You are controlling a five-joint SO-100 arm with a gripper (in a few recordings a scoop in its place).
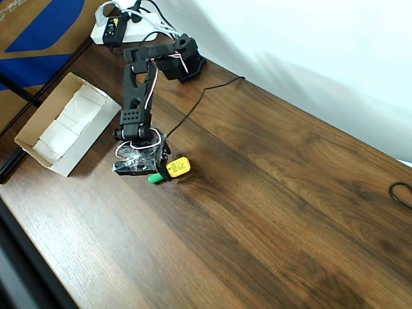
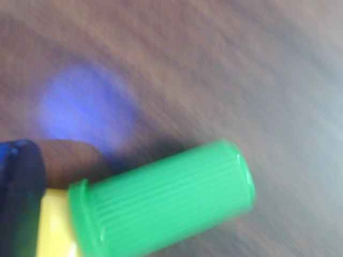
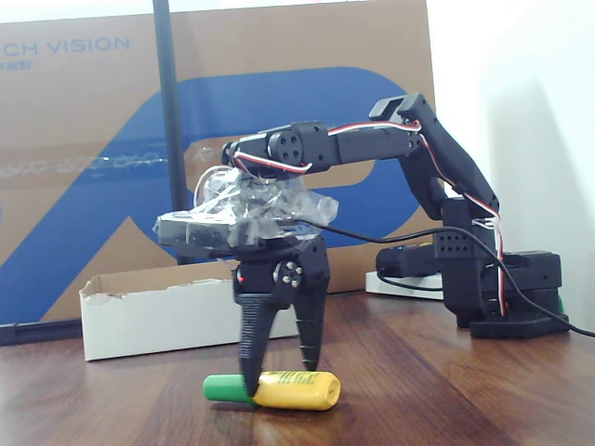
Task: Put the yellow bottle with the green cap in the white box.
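Note:
The yellow bottle with the green cap [image 1: 174,170] lies on its side low at the wooden table, its cap [image 3: 226,388] pointing left in the fixed view. My black gripper [image 3: 279,376] comes down from above with one finger in front of the bottle's neck and the other behind the yellow body [image 3: 296,390], open around it. In the wrist view the ribbed green cap [image 2: 166,203] is sharp and close, while the table behind it is smeared. The white box [image 1: 61,125] stands open at the left of the overhead view, well apart from the bottle.
The arm's base [image 1: 183,61] is at the back of the table, with a thin black cable [image 1: 199,100] running across the wood. A power strip [image 1: 119,29] and a cardboard panel [image 3: 93,139] lie behind. Bare wood stretches to the right and front.

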